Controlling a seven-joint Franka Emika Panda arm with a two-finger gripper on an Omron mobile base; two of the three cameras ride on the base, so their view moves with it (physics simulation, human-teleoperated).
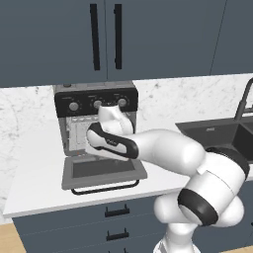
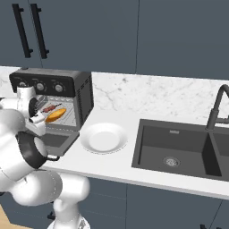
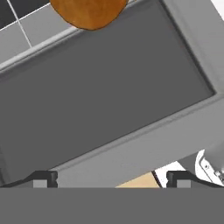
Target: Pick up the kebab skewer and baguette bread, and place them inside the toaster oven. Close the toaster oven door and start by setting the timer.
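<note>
I saw my gripper (image 3: pixel 109 179) empty, fingers spread wide, above the toaster oven door (image 3: pixel 105 92), which lay folded down flat. Beyond it, the baguette bread (image 2: pixel 56 115) and kebab skewer (image 2: pixel 50 107) rested on the rack inside the toaster oven (image 2: pixel 82 91).

arm shell: you see a glossy white rounded robot arm (image 1: pixel 168 153) of fat tubular links
joints: you see black bands ringing the elbow and wrist
finger tips: you see two small dark blocks, each with a grey patch (image 3: pixel 40 183)
</note>
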